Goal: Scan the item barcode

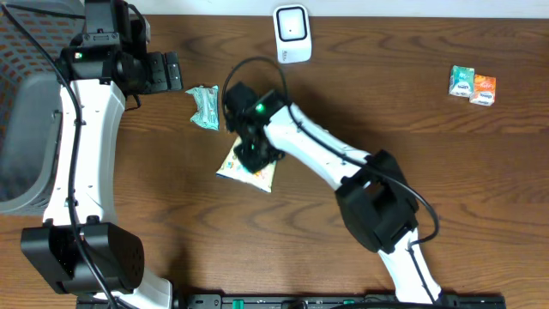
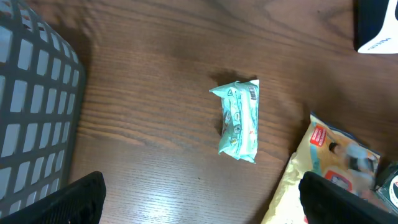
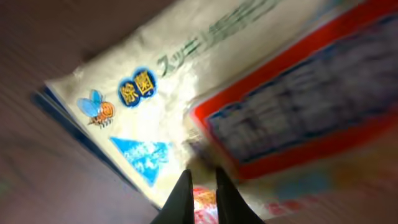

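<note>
You were at the pick-up step: your right end effector sat narrow, tips nearly together on the pouch, which lay on the worktop nearer you than the scanner and slightly to its left, though I couldn't tell whether film was pinched. Your left end effector hung wide and empty, farther left of the scanner. Next, I judged, you needed a sure grip, a lift, and the barcode turned toward the scanner.

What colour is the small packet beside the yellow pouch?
The small packet is mint green with white print, clearest in the left wrist view.
</note>
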Controlling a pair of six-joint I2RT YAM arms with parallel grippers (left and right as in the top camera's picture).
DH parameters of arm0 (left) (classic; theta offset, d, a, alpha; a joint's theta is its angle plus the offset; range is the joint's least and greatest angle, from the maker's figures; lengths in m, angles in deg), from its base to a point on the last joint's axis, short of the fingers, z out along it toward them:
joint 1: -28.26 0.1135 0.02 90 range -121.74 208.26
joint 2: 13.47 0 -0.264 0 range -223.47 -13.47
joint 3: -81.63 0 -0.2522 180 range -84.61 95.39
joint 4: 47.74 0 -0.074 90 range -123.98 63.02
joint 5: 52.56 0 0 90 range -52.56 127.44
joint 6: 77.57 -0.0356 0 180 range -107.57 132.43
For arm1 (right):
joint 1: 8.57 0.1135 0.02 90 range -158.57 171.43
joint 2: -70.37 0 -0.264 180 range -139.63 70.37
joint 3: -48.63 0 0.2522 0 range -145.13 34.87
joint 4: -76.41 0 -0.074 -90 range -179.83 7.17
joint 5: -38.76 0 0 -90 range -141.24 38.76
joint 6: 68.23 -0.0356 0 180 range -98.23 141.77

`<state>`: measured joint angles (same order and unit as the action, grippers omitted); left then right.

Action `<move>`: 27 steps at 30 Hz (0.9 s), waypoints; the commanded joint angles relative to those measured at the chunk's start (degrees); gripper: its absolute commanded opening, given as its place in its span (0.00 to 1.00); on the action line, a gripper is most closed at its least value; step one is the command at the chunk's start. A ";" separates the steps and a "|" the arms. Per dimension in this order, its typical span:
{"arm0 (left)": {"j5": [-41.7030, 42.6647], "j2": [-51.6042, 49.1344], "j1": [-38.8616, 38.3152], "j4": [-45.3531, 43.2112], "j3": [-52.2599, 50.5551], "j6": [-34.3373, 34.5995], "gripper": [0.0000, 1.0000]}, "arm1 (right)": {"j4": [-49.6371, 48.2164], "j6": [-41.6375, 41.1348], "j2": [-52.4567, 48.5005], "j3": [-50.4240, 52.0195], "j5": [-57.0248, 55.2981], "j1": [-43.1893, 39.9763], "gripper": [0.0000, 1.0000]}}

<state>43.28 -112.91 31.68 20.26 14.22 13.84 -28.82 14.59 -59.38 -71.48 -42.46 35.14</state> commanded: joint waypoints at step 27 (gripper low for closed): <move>-0.13 0.13 -0.13 0.35 -0.24 -0.76 0.98 | -3.21 -0.70 -1.20 -6.16 -4.35 -7.50 0.17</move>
<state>43.28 -112.91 31.66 20.28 14.22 13.84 -30.09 14.35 -60.48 -80.81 -46.14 26.98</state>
